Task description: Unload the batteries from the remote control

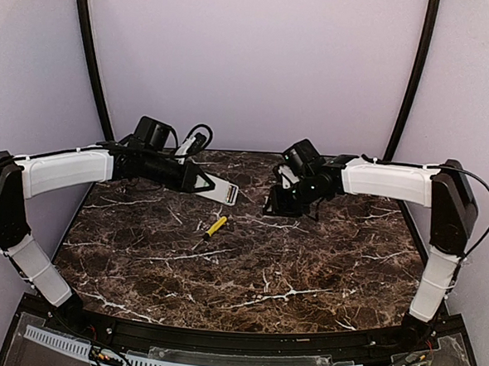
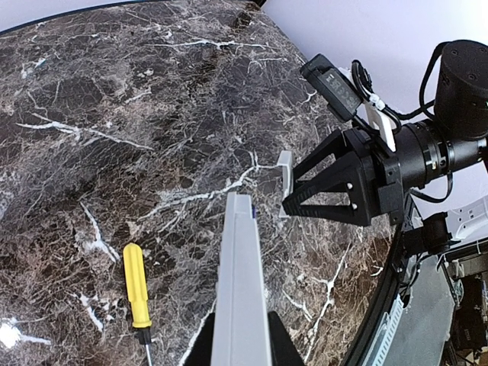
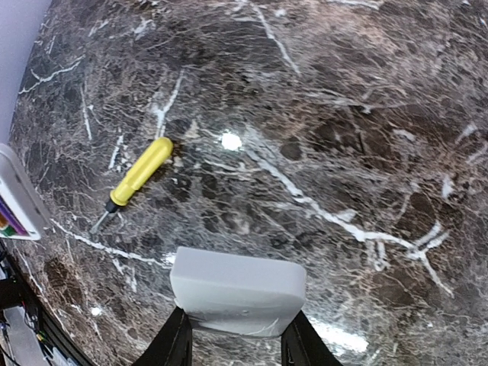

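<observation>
My left gripper (image 1: 196, 182) is shut on the remote control (image 1: 220, 191), a slim white bar held above the back of the table. In the left wrist view the remote (image 2: 242, 282) runs edge-on out from between my fingers (image 2: 279, 345). The batteries (image 3: 6, 217) show as purplish and orange strips in the remote's open back (image 3: 18, 194), at the left edge of the right wrist view. My right gripper (image 1: 278, 203) hangs to the right of the remote, apart from it. It is shut on a small white rectangular cover (image 3: 238, 293), also seen from the left wrist (image 2: 285, 171).
A yellow-handled screwdriver (image 1: 215, 226) lies on the dark marble table (image 1: 305, 278), in front of the remote and between the two grippers. It also appears in the wrist views (image 2: 136, 286) (image 3: 141, 181). Pale walls close in the back and sides.
</observation>
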Robot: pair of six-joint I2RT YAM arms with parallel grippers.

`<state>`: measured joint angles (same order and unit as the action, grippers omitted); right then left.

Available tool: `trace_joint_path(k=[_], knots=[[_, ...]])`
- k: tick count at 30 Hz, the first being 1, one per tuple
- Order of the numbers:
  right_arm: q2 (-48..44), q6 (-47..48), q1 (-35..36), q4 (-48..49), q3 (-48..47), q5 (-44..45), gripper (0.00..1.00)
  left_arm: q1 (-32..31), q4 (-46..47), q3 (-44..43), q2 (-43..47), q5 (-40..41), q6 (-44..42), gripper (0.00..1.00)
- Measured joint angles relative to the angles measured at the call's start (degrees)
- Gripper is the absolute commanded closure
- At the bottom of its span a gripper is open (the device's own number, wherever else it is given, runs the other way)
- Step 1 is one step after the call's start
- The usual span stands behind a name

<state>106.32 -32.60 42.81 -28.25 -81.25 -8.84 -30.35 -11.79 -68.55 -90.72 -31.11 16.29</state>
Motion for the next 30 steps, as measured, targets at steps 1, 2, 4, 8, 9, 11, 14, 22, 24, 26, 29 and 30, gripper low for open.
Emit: trace_joint_path(k=[1,2,4,8,9,11,14,22,24,26,29,30], knots=[[-0.6,0.4,-0.7,-0.4,0.9,0.2,0.77,-0.1,-0.1,0.0,0.0,0.1,-0.1,1.0],[-1.2,0.7,-1.4,-0.8,1.9,0.3,0.77,-0.1,-0.2,0.0,0.0,0.1,-0.1,1.0],[-2.3,1.2,-2.7,-1.5,3.3,0.6,0.76,-0.1,-0.4,0.0,0.0,0.1,-0.2,1.0],[-3.9,2.5,-5.4,-2.8,5.7,1.3,0.76,-0.1,-0.7,-0.5,0.0,0.1,-0.2,1.0],[-4.0,2.8,-6.1,-3.1,6.1,1.4,0.76,-0.1,-0.7,-0.7,0.0,0.1,-0.3,1.0],[-4.0,3.6,-7.1,-3.6,6.8,1.7,0.76,-0.1,-0.7,-0.9,0.0,0.0,-0.3,1.0],[-4.0,4.8,-8.5,-5.3,7.7,2.5,0.76,-0.1,-0.7,-0.9,-0.2,0.0,-0.3,1.0],[-3.4,7.7,-11.0,-8.0,9.1,2.7,0.75,-0.2,-0.7,-0.9,-1.2,-0.8,-0.3,1.0],[-2.6,8.8,-11.7,-9.0,9.1,2.6,0.75,-0.2,-0.7,-0.9,-1.3,-0.9,-0.3,1.0],[-2.2,9.5,-12.2,-9.4,9.1,2.6,0.74,-0.2,-0.7,-0.9,-1.4,-1.0,-0.3,1.0],[-1.3,10.9,-13.1,-10.4,9.1,2.4,0.74,-0.2,-0.7,-0.9,-1.5,-1.0,-0.3,1.0],[-1.1,11.2,-13.3,-10.8,9.1,2.3,0.73,-0.2,-0.7,-0.9,-1.6,-1.0,-0.2,1.0]])
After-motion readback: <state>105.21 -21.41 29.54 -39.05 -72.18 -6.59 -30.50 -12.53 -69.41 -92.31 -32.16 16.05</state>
